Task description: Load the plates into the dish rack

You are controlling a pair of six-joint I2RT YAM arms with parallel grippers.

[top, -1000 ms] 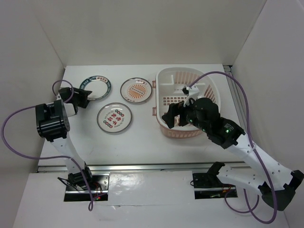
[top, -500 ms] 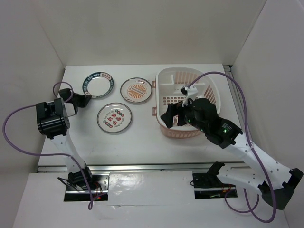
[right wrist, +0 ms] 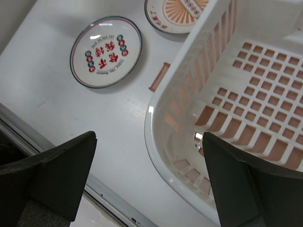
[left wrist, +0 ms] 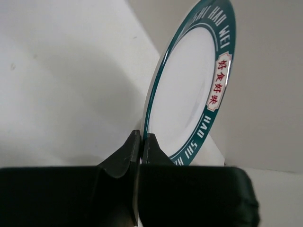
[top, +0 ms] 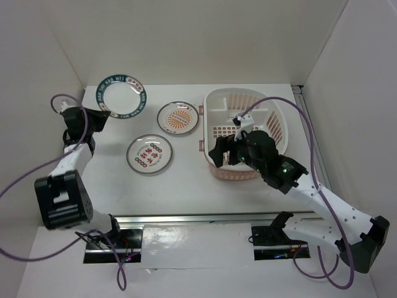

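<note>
**First plate is off the table**

Nearest the bases, the right gripper [top: 220, 153] has hardly moved in the last second. Its jaws are spread wide and empty. In the wrist view one finger sits over the table [top: 186, 180] and the other over the inside of the rack [right wrist: 184, 56], with the near-left rim below the gap. It touches nothing that I can see, and the rack holds no plates.

A little farther out, the red-character plate [top: 149, 154] lies flat on the table left of the rack, where it lay a second ago. Beyond it the orange plate [top: 178, 118] is also flat and unmoved, near the rack's far-left corner.

The change is at the far left. A second ago the green-rimmed plate [top: 122, 97] lay flat with the left gripper [left wrist: 141, 139] at its edge. Now the arm has swung up and the plate is raised clear of the table, tilted with its face towards the overhead camera. The wrist view shows the jaws pinched tight on the lower rim, with the plate standing slanted above them.

So the pickup looks done, and I judge the task to be at the start of its first carry. The plate is well apart from the rack and must travel right, over the other two. A grip on the rim alone could let it swing or slip.
</note>
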